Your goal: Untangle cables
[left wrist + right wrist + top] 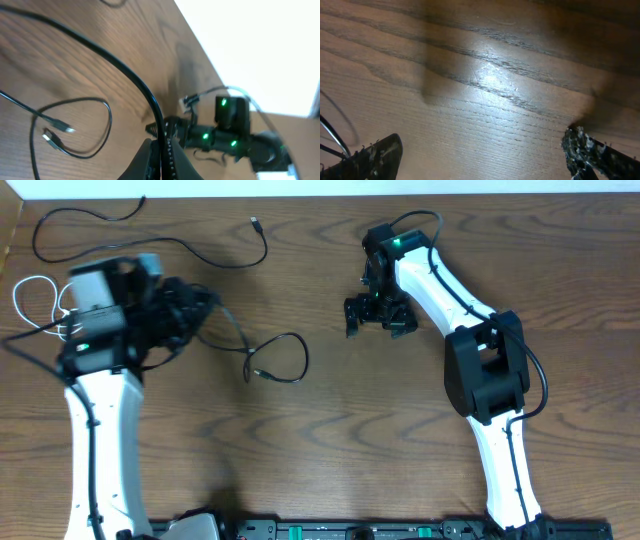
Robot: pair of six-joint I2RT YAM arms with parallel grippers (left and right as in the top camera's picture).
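My left gripper [200,308] is shut on a thin black cable [300,350]; in the left wrist view the fingers [165,160] pinch that cable [100,50], which runs up and left across the table. Its far end lies in a loose loop [107,112] with small plugs. A second black cable lies along the table's back, ending in a plug [256,223]. A white cable [17,300] loops at the left edge, partly under my left arm. My right gripper [380,315] is open and empty over bare wood [485,160].
The wooden table [380,430] carries the cables. The right arm [230,135] with green lights shows beyond my left fingers. A thin dark cable strand [330,135] sits at the left edge of the right wrist view. The table's back edge is near the right arm.
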